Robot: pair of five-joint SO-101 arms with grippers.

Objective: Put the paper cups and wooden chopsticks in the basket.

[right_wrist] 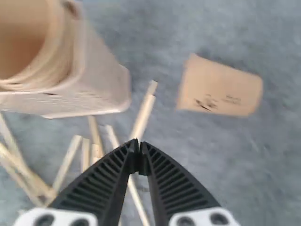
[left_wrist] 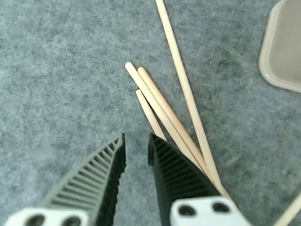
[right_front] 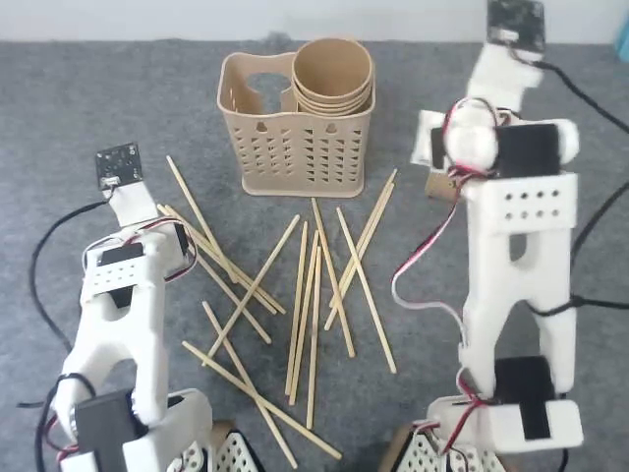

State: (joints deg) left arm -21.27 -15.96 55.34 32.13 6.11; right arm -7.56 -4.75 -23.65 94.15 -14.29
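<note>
This looks like a robotics lab or test bench: a counter (right_front: 79, 108) covered in grey felt carries two white plastic machines, the left arm (right_front: 123, 295) and the right arm (right_front: 521, 246), with loose red and white wires (right_front: 418, 265), black cables (right_front: 39, 256) and a bare circuit board (right_front: 118, 165) at each wrist.

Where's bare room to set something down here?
Bare mat lies left of the basket, beyond the left arm. Stacked paper cups fill its right compartment; the left is free. Chopsticks crowd the middle between the arms; a tipped cup lies by the right arm.
</note>
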